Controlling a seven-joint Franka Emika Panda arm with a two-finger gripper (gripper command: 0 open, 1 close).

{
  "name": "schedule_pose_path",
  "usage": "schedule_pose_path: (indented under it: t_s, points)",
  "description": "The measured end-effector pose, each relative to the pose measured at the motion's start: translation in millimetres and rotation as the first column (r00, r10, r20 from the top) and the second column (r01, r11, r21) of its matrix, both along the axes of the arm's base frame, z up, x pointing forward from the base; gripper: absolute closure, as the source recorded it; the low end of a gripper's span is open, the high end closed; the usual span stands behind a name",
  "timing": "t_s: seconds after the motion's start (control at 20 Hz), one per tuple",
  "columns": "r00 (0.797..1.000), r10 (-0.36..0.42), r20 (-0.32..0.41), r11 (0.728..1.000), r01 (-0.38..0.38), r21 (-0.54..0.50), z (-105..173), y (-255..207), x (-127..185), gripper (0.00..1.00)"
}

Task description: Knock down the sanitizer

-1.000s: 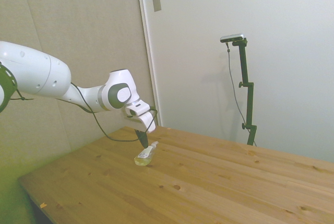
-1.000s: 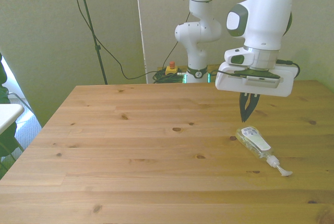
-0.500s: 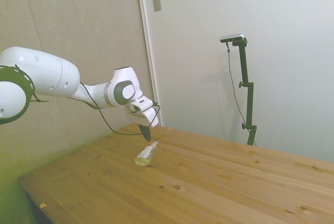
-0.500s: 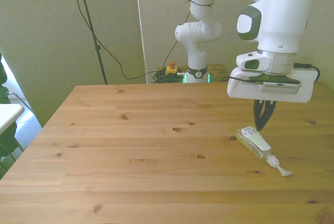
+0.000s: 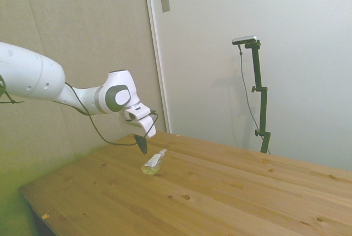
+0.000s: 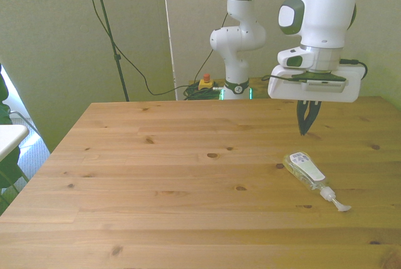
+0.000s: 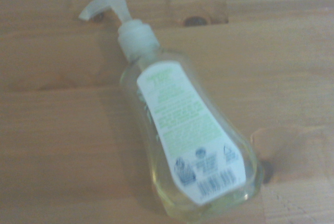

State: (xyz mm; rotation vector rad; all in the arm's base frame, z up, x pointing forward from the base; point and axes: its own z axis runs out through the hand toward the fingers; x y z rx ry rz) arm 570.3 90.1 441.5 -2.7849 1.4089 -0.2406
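Jaws pressed together, holding nothing, the gripper [image 6: 306, 125] hangs clear above the table [image 6: 156, 181]. From it, in the front view, the sanitizer [image 6: 305, 172] lies at six o'clock, flat on its side, pump toward five o'clock; the knock-down appears complete.
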Motion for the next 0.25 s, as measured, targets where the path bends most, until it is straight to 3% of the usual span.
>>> schedule_pose_path:
  t_s: [0.25]
  points:
    - [1.000, 0.025, -0.015, 1.000, -0.025, -0.007, -1.5, 8.6, -47.2, 1.00]
